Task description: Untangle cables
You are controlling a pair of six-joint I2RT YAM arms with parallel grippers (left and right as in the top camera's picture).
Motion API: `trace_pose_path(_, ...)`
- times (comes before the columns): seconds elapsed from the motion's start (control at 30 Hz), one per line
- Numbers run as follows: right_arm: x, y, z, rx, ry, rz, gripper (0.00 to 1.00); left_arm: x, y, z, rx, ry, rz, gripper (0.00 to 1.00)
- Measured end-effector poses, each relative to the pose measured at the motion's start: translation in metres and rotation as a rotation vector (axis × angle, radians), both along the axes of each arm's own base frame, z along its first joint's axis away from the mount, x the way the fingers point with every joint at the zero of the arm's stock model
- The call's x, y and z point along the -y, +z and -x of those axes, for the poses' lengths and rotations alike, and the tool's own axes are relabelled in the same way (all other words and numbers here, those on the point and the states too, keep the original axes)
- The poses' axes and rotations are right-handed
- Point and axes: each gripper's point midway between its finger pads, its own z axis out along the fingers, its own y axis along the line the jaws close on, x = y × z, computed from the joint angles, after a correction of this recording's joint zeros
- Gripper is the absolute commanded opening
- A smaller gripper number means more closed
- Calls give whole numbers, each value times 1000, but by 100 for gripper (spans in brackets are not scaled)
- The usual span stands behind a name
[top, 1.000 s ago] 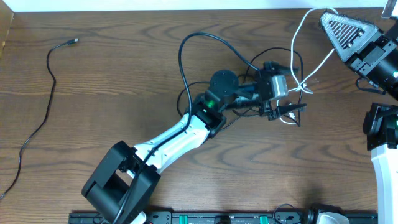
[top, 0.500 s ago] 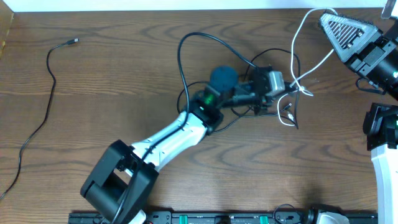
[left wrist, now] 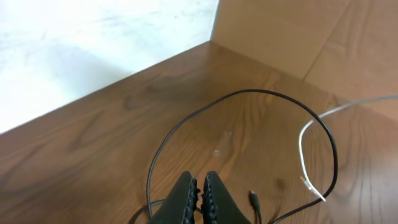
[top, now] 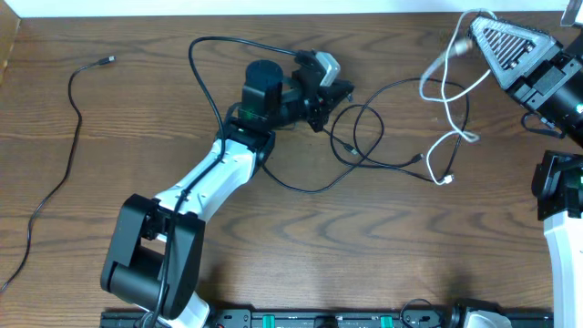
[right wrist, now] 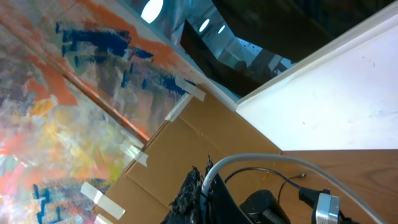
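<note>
1. The white cable lay at the far right of the table. It hung from the right gripper and looped down to a free end nearer the front.
2. The right gripper's fingers were closed on it. In the right wrist view the cord arched out from between them, but most of that view showed only wall and cardboard.
3. The black cable sprawled in loose loops at mid-table, between the two grippers. Where its strands crossed the white one was too fine to sort out.
4. The left gripper sat at the far centre with its fingers pressed together. The black loop ran out from under them, but it lay on the table below, not pinched.
5. A second black cable trailed alone along the far left, well apart from the rest. Its plug lay far and its tail ran off the left edge.
</note>
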Motion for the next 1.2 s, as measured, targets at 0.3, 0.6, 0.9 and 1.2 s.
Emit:
trace_pose_path(0.3,2,3,-2,18,-21,-4,1,33,23,32,63,-162,75,98)
trace_pose_path(0.6,2,-9,-7,-25,-22,18,1,56,76,63,289,-291,199,98)
trace_pose_path(0.9,-9,-22,-7,-53,12,55,1,54,93,66,360,-295,242,99)
trace_pose_path(1.2,-31,-40,-7,-109,64,87,1,56,105,73,395,-309,279,99)
